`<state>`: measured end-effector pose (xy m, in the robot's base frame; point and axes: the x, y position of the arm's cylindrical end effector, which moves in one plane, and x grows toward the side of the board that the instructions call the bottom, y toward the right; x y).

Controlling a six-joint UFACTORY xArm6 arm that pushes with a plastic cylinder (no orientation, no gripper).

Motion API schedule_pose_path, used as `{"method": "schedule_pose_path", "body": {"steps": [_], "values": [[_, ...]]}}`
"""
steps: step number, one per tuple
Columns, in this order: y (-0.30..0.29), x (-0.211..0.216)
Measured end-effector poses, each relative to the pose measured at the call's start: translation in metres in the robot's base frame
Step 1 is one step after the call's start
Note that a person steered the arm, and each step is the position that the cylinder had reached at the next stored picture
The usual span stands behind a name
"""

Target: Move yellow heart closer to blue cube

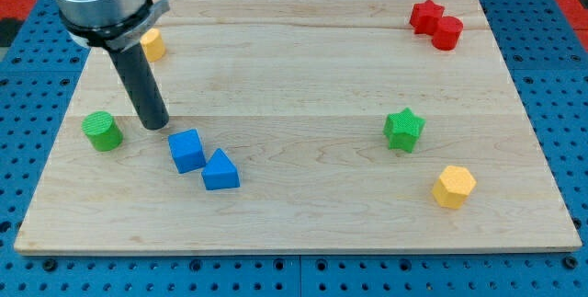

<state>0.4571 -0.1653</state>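
I'm looking at the counter (pixel 303 67) with my tip (pixel 156 126) planted on the wood just up and to the view's left of the blue cube (pixel 186 150), close to it but apart, with the green cylinder (pixel 102 131) off to its left. No jaws on this end effector, just the plain rod, so nothing opens or shuts; it only pushes.

The yellow heart (pixel 152 44) sits up near the view's top left, half tucked behind the arm's housing. I read it as the heart mostly because the other yellow block (pixel 454 187), a hexagon, is far at the lower right, though the shape is too hidden to be sure.

Right now my tip lies between heart and cube, which is the wrong side. To do this well I'd swing around the heart without clipping it, get above it toward the top edge, slightly to its left, then push down and a touch rightward along the line to the cube.

Keep the contact centred on the heart so it slides rather than spins off. Go slow near the end: the blue triangle (pixel 220 170) touches the cube's lower right, and a hard shove would knock both away. Stop short of contact.
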Motion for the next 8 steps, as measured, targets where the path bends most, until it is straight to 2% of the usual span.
{"method": "schedule_pose_path", "body": {"steps": [3, 5, 7, 8], "values": [[0.037, 0.039], [0.052, 0.018], [0.045, -0.107], [0.015, -0.156]]}}
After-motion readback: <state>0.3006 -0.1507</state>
